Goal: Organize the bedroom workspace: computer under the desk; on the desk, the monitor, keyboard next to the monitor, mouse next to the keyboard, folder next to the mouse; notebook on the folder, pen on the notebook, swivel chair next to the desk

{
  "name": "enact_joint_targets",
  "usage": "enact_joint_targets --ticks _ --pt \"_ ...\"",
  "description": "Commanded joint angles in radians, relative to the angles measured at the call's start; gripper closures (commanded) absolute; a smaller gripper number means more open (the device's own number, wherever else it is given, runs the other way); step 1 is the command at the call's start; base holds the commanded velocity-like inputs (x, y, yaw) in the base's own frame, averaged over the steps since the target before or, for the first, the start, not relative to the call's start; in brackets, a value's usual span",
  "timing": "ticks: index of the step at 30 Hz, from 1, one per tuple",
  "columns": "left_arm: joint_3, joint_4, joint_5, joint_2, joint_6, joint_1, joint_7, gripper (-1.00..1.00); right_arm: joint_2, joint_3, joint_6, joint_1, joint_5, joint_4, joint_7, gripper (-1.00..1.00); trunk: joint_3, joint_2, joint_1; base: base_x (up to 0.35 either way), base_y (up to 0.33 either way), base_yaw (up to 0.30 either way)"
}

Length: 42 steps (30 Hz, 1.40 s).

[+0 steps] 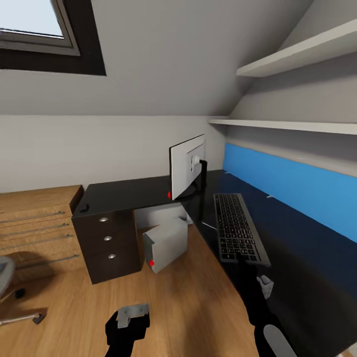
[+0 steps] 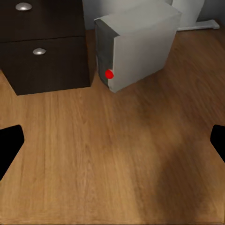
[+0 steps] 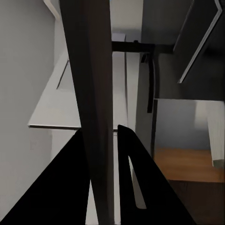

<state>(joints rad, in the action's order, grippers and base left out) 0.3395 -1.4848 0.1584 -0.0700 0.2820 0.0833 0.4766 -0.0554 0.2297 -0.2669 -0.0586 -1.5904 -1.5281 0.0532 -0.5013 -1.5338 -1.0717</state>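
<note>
Keyboard (image 1: 238, 227): flat above the black desk (image 1: 129, 194), long axis running away from me toward the monitor (image 1: 187, 166); the near end sits at my right claw (image 1: 246, 259).
Right claw: my fingers (image 3: 129, 187) pinch the keyboard's (image 3: 89, 103) thin edge between them.
Left claw (image 1: 130, 312): low over the wooden floor (image 2: 112, 154), fingers spread wide, holding nothing.
Computer (image 1: 166, 244): upright on the floor under the desk, beside the drawers (image 1: 106, 243).
</note>
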Motion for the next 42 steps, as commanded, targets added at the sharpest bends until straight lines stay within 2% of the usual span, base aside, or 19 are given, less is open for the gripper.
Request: enact_joint_targets --ticks 1,9,18,20,22,25,28,29,31,33,38,42 --pt "0.001 -0.002 0.007 0.0 0.003 0.0 0.006 -1.0 -0.001 0.003 -0.008 -0.001 -0.01 0.0 0.01 1.0 0.0 -0.001 0.0 -0.262 -0.24 0.236" --pt "0.001 -0.002 0.007 -0.001 0.003 0.0 0.006 -1.0 0.0 0.008 -0.008 -0.001 -0.009 0.003 0.008 1.0 0.004 -0.001 0.0 -0.261 -0.241 0.237" --pt "0.0 -0.002 0.007 -0.001 0.002 0.0 0.007 -1.0 0.0 0.053 -0.008 -0.001 -0.005 0.005 -0.008 1.0 0.01 -0.001 0.0 -0.077 -0.072 0.242" --pt "0.0 -0.002 0.007 -0.001 0.002 0.0 0.007 -1.0 0.0 0.069 -0.008 -0.001 -0.005 0.006 -0.009 1.0 0.011 -0.001 0.0 -0.006 -0.006 0.243" --pt "0.0 -0.002 0.007 -0.001 0.002 0.0 0.007 -1.0 0.0 0.111 -0.01 -0.001 -0.003 0.006 -0.011 1.0 0.013 -0.001 0.0 -0.003 -0.002 0.243" --pt "0.0 -0.002 0.007 -0.001 0.002 0.0 0.007 -1.0 0.0 0.138 -0.01 -0.001 -0.002 0.006 -0.013 1.0 0.015 -0.001 0.0 -0.001 -0.001 0.243" --pt "0.0 -0.002 0.007 -0.001 0.002 0.0 0.007 -1.0 0.0 0.178 -0.006 -0.001 0.04 0.006 -0.009 1.0 0.015 -0.001 0.0 0.0 0.0 0.136" --pt "0.0 -0.002 0.007 -0.001 0.002 0.0 0.007 -1.0 -0.001 0.207 -0.005 -0.001 0.062 0.005 -0.007 1.0 0.016 -0.001 0.0 0.0 0.0 0.036" --pt "-0.001 -0.002 0.007 -0.001 0.002 0.0 0.007 -1.0 -0.002 0.232 -0.004 -0.001 0.074 0.005 -0.006 1.0 0.016 -0.001 0.0 0.0 0.0 0.017" --pt "-0.002 -0.002 0.007 -0.001 0.002 0.0 0.007 -1.0 -0.006 0.241 0.004 -0.001 0.078 0.004 -0.003 1.0 0.016 -0.001 0.0 0.0 0.0 0.006" --pt "-0.002 -0.002 0.007 -0.001 0.002 0.0 0.007 -1.0 -0.008 0.242 0.081 -0.001 0.082 0.002 0.02 1.0 0.016 -0.001 0.0 0.0 0.0 0.001" --pt "-0.002 -0.003 0.007 0.0 0.002 0.0 0.007 -1.0 -0.005 0.241 0.095 -0.001 0.081 0.003 0.025 1.0 0.016 -0.001 0.0 0.0 0.0 0.0"
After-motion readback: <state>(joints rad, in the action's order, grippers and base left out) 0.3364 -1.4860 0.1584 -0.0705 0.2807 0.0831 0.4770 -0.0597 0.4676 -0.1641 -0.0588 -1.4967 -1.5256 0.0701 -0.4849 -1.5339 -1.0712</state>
